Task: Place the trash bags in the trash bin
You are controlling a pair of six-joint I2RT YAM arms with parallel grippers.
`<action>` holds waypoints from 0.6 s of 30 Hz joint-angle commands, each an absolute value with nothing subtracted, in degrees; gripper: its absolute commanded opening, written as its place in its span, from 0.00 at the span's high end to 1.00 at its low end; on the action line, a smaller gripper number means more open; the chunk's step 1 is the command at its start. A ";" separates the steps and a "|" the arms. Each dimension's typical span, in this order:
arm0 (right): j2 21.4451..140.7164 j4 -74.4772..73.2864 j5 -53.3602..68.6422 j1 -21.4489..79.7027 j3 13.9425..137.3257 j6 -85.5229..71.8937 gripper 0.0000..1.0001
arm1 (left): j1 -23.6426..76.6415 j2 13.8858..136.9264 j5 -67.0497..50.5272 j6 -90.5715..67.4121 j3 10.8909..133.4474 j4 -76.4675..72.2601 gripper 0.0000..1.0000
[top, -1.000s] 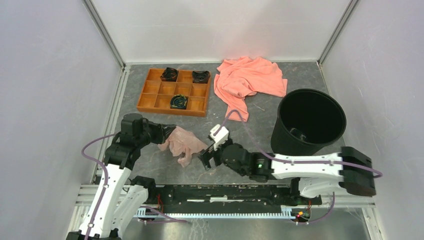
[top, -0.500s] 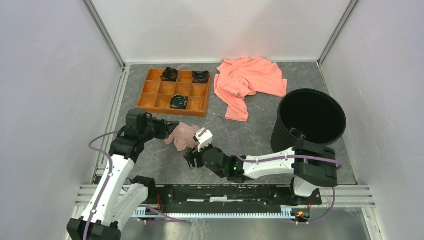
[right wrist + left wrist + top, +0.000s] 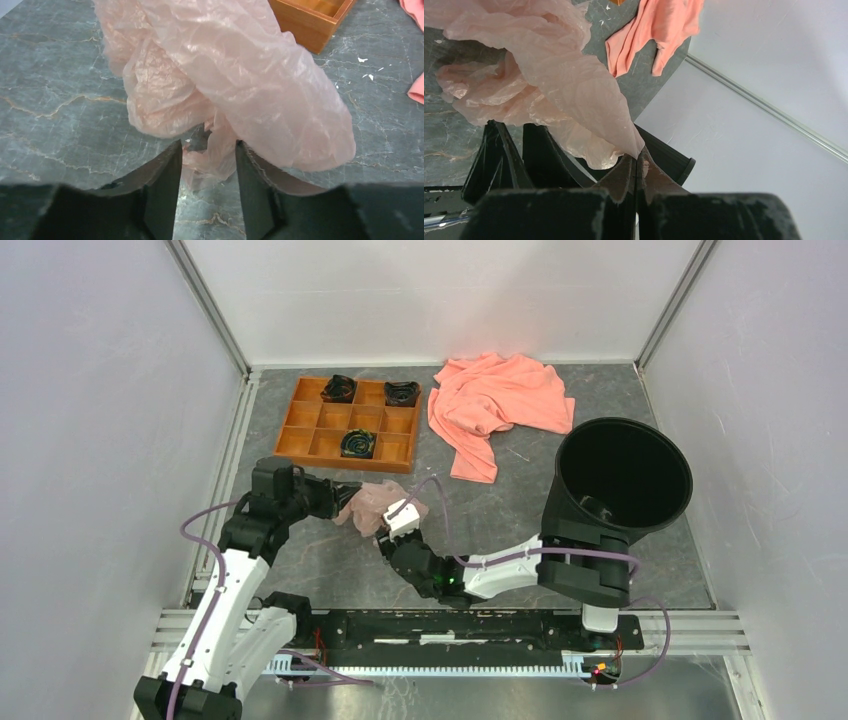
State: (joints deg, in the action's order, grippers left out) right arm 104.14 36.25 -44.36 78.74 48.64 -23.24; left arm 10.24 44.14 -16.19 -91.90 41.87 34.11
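Two grippers meet left of centre. Your left gripper (image 3: 638, 161) pinches the film of the bunched trash bag (image 3: 372, 502). Your right gripper (image 3: 205, 150) is spread around a fold, so you are mid-grasp. Next, likely: close it, lift, and carry right to the trash bin (image 3: 563, 506).

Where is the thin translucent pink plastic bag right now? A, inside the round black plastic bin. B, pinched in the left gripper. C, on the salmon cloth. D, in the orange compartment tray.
B: the left gripper is shut on the pink plastic bag, on the near side of the orange compartment tray, apart from the round black bin.
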 commanded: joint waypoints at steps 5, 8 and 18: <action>107.24 44.44 -53.27 78.28 52.86 -11.06 0.58 | 10.19 43.55 -16.37 -92.87 43.83 34.59 0.97; 108.34 46.73 -51.64 77.61 51.94 -10.50 0.58 | 10.14 43.27 -15.71 -92.69 43.87 34.75 0.95; 111.13 42.99 -44.73 75.48 53.35 -15.44 0.76 | 10.11 42.89 -17.23 -93.20 43.12 33.49 0.82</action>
